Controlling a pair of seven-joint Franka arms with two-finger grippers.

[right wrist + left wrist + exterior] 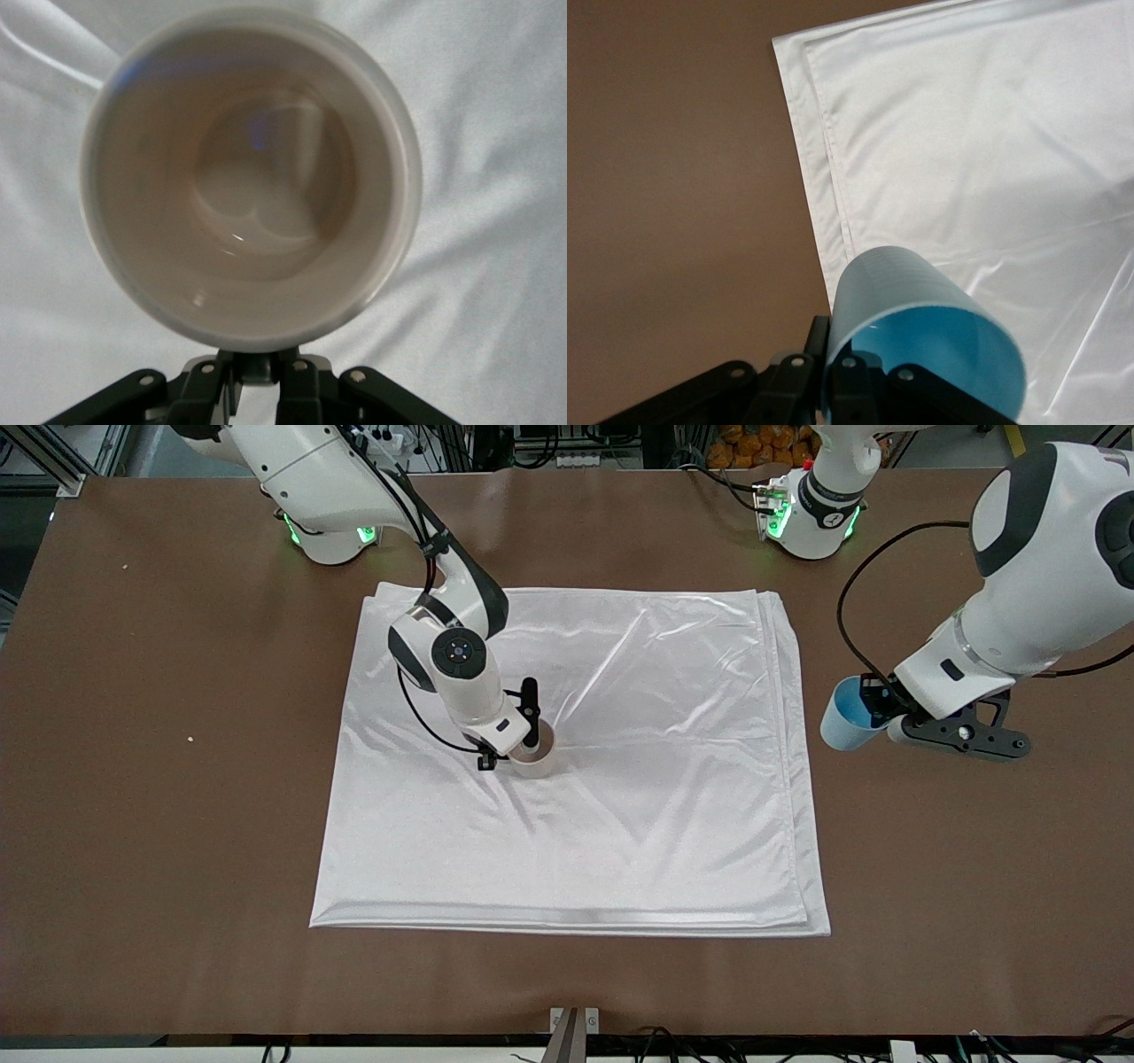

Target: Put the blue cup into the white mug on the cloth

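Note:
The white mug [537, 755] [248, 177] stands upright and empty on the cloth [638, 779], toward the right arm's end of it. My right gripper [518, 751] [262, 376] is shut on the mug's small black handle [266, 365]. The blue cup [844, 716] [921, 328] hangs tilted on its side, its bright blue inside showing. My left gripper [875, 710] [833, 363] is shut on its rim, one finger inside and one outside. The cup is over bare table just off the cloth's [992, 133] edge at the left arm's end.
The brown table [177, 868] surrounds the cloth on all sides. Two tiny crumbs [190, 739] lie toward the right arm's end. The left arm's black cable [850, 602] loops above the table near the cloth's corner.

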